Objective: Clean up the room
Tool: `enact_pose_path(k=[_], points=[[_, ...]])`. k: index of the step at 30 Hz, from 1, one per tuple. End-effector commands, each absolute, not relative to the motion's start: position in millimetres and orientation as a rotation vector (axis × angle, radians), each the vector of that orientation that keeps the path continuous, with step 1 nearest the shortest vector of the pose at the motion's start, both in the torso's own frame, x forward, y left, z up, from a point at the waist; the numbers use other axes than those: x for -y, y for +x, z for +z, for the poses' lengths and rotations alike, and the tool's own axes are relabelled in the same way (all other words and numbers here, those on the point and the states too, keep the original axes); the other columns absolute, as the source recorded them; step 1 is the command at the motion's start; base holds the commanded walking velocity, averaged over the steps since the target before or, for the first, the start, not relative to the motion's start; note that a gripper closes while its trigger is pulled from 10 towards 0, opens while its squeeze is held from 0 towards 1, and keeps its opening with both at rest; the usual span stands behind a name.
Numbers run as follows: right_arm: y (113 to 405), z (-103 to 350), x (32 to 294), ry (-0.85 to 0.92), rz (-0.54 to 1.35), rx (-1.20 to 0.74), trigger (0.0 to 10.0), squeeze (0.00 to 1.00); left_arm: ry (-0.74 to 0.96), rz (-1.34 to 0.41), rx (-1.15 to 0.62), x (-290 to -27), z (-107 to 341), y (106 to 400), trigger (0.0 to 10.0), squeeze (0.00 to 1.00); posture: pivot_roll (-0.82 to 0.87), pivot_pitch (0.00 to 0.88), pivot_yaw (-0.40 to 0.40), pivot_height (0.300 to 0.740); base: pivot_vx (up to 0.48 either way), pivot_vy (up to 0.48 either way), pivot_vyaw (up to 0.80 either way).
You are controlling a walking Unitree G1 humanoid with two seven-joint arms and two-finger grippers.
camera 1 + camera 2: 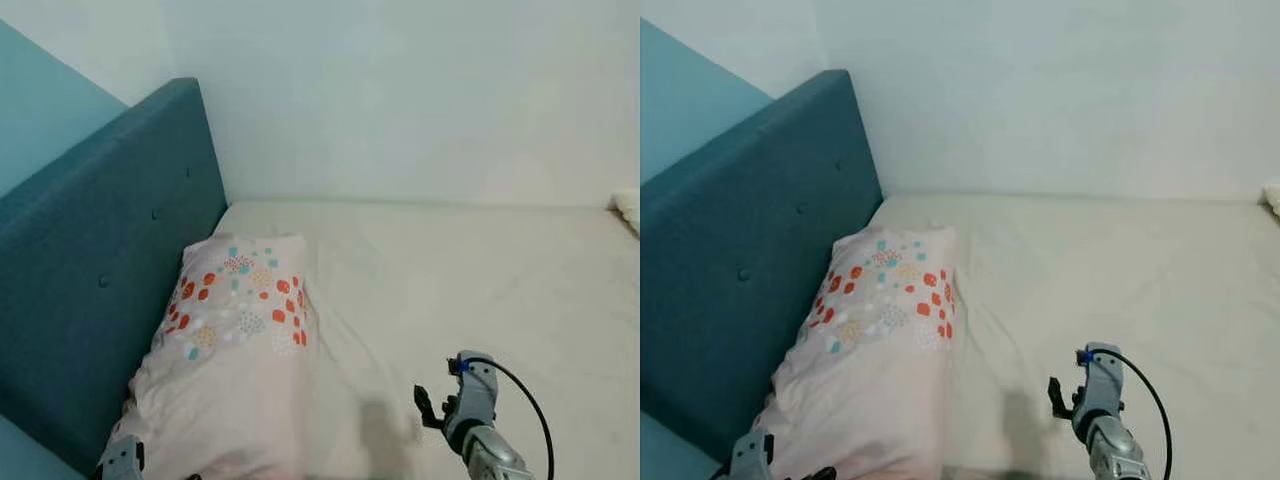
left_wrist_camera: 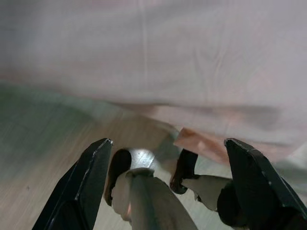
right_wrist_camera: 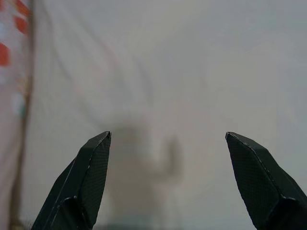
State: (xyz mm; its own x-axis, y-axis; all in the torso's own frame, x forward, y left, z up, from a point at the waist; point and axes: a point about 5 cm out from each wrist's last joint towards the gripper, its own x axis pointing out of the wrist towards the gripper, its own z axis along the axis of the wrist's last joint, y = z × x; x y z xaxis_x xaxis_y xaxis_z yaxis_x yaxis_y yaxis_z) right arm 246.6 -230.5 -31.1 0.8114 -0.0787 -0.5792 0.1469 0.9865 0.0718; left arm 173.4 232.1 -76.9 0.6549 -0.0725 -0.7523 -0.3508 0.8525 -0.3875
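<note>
**Bed corner, pillow at headboard, both grippers low in frame**

Far left of frame: blue headboard (image 1: 95,270) runs diagonally from the upper left down to the lower left edge. Its top edge meets the pale wall (image 1: 400,100) near the upper centre-left. Two or three button tufts visible on the padding.

Left of centre: pillow (image 1: 235,350), pale pink with red, teal and cream dots on its upper part. Lies lengthwise along the headboard, touching it. Its near end runs off the bottom edge of the frame; its far end stops short of the wall.

Bottom left corner: left gripper (image 2: 168,158) sits low beside the near end of the pillow. In the left wrist view the fingers stand wide apart, nothing between them; pillow fabric hangs just ahead, with floor below.

Centre to right: cream sheet (image 1: 480,280) on the mattress, lightly creased, open and flat from pillow edge to the right edge of the frame. Far edge meets the wall in a straight line.

Lower right of centre: right gripper (image 3: 168,158) raised over the sheet, wrist upright, black cable looping behind. Fingers spread wide, holding nothing; shadow falls on the sheet ahead.

Far right edge, upper half: small white fabric corner (image 1: 628,208), cut off by the frame.
</note>
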Motion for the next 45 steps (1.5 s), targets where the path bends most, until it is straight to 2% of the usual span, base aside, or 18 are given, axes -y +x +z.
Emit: enact_pose_path(k=[1,2,4,13,16,23,32,45], points=[[228.9,-45.6,232.2,0.075,-0.153,-0.709,10.0,0.00,-0.536,0.173,-0.865,-233.2,-77.0,173.3,10.0,0.00,-0.02,0.000,0.028,0.740,0.000,0.000,0.00],[228.9,-45.6,232.2,0.075,-0.153,-0.709,10.0,0.00,-0.536,0.173,-0.865,-233.2,-77.0,173.3,10.0,0.00,-0.02,0.000,0.028,0.740,0.000,0.000,0.00],[206.3,-60.5,235.0,0.073,-0.180,-0.807,10.0,0.00,-0.484,0.138,-0.866,-230.3,-74.7,180.2,10.0,0.00,-0.01,0.000,0.019,0.740,0.000,-0.409,0.00],[176.0,-77.7,235.9,0.067,-0.206,-0.936,10.0,0.00,-0.380,0.068,-0.878,-224.4,-69.2,194.9,10.0,0.00,-0.01,0.000,0.014,0.740,0.000,-0.480,0.00],[155.2,-88.4,233.2,0.055,-0.209,-1.039,10.0,0.00,-0.336,0.033,-0.890,-215.6,-66.9,203.7,10.0,0.00,0.00,0.000,0.011,0.740,0.000,-0.480,0.00],[150.9,-92.2,225.5,0.053,-0.184,-1.069,10.0,0.00,-0.332,0.016,-0.884,-207.9,-65.2,210.0,10.0,0.00,0.00,0.000,0.011,0.740,0.000,-0.480,-0.49],[149.7,-94.0,219.1,0.040,-0.152,-1.083,10.0,0.00,-0.315,0.017,-0.924,-207.5,-71.2,199.7,10.0,0.00,-0.01,0.000,0.010,0.740,0.000,-0.480,-0.29],[127.4,-98.5,233.8,0.039,-0.177,-1.130,10.0,0.00,-0.296,0.023,-0.951,-211.2,-73.6,194.2,10.0,0.00,-0.01,0.000,0.020,0.740,0.000,-0.480,0.00]])
